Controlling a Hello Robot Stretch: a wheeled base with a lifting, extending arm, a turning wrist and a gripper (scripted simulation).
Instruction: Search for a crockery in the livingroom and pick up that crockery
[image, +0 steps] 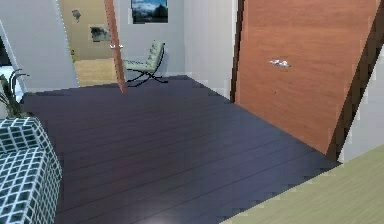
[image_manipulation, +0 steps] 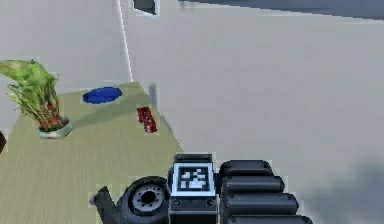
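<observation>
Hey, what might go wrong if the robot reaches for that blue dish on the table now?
The blue dish lies far across the table from the gripper, so the reach may fall short. The plant and a small red thing stand near it and might get knocked.

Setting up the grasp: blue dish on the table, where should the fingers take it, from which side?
Likely its near rim: the blue dish lies flat and low, so only the edge offers hold. Come from the near side, between plant and red object.
</observation>
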